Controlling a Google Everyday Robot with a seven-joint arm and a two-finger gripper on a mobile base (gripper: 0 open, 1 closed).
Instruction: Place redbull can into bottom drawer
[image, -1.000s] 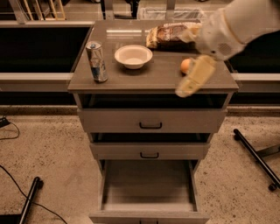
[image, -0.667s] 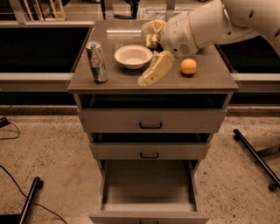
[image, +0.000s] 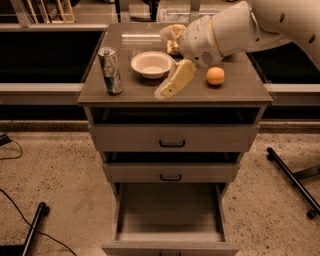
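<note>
- The can (image: 110, 70) is seen upright on the cabinet top (image: 240, 90), left of the bowl (image: 151, 64).
- The gripper (image: 172, 82) is held just right of the bowl's front, apart from the can; it is fully open.
- The bottom drawer (image: 170, 220) is found open, far below the bowl.

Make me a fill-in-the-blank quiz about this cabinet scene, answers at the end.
The redbull can stands upright near the ____ edge of the cabinet top.
The gripper hangs just right of the white ____.
The bottom drawer stands wide ____.
Answers: left; bowl; open.
</note>
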